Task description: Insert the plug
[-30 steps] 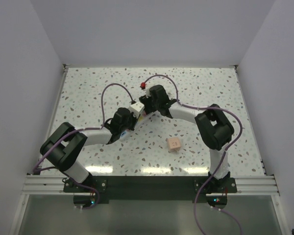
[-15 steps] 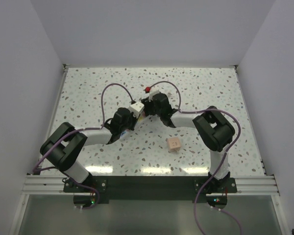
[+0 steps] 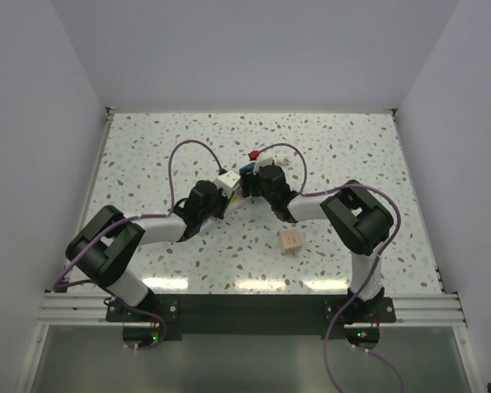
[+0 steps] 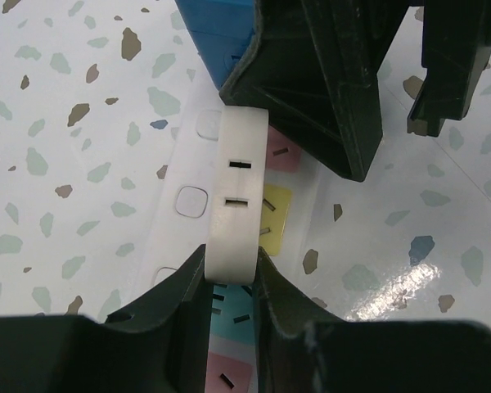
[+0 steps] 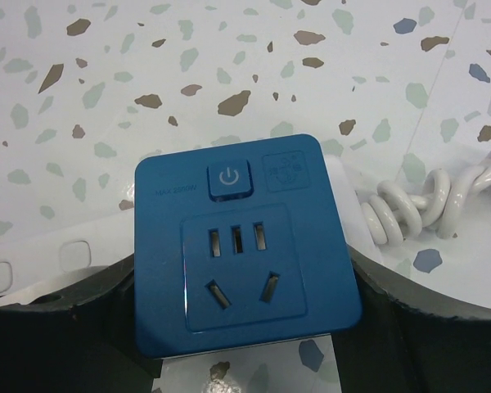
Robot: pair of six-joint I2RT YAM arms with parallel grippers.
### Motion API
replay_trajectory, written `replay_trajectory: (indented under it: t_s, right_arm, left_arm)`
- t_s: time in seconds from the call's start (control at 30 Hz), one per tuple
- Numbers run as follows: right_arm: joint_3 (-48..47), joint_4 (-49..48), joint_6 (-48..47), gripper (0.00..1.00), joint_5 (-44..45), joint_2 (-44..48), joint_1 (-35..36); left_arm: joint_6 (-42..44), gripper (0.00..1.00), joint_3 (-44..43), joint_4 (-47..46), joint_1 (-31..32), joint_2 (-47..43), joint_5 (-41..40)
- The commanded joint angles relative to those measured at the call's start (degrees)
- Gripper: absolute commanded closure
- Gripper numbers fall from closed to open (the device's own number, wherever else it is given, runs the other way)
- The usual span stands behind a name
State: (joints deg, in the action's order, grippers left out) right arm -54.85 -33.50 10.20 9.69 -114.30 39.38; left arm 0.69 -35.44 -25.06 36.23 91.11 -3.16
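My left gripper (image 3: 222,187) is shut on a slim white piece. In the left wrist view my left gripper (image 4: 229,270) pinches a white bar with two slots (image 4: 239,196), above yellow, pink and teal socket faces. My right gripper (image 3: 262,176) is shut on a blue plug adaptor (image 3: 248,170) right beside the white piece. In the right wrist view the blue adaptor (image 5: 244,246) sits between my right gripper's (image 5: 250,323) jaws, its power button and socket holes facing the camera. The blue adaptor's corner (image 4: 217,37) shows at the top of the left wrist view.
A coiled white cord (image 5: 409,205) lies just right of the adaptor, with a red part (image 3: 254,154) near it. A small peach-coloured socket cube (image 3: 290,240) stands on the speckled table (image 3: 352,147) nearer the right arm's base. Purple cables loop over both arms.
My right gripper has turned a little with the blue adaptor, staying beside the white piece. The red part and cord shifted right with it. The left arm has stayed still.
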Motion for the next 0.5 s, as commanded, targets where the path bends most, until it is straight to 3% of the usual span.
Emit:
replay_trajectory:
  t_s: [0.0, 0.1, 0.23, 0.47]
  right_arm:
    - [8.71, 31.56, 10.98, 1.00, -4.07, -8.14, 5.10]
    - [7.57, 33.32, 10.64, 1.00, -1.61, -6.03, 5.10]
    - [6.95, 34.81, 10.02, 0.86, -0.91, -2.69, 5.18]
    - [5.37, 35.69, 9.23, 0.78, -0.38, 0.04, 5.10]
  left_arm:
    - [-3.76, 1.00, 0.99, 1.68, 3.85, 0.56, 14.76]
    - [-3.76, 1.00, 0.90, 1.85, 3.76, 0.56, 14.58]
    - [-3.85, 1.00, 0.46, 2.30, 3.76, 0.74, 14.41]
    - [-3.94, 1.00, 0.11, 2.82, 3.85, 0.73, 13.62]
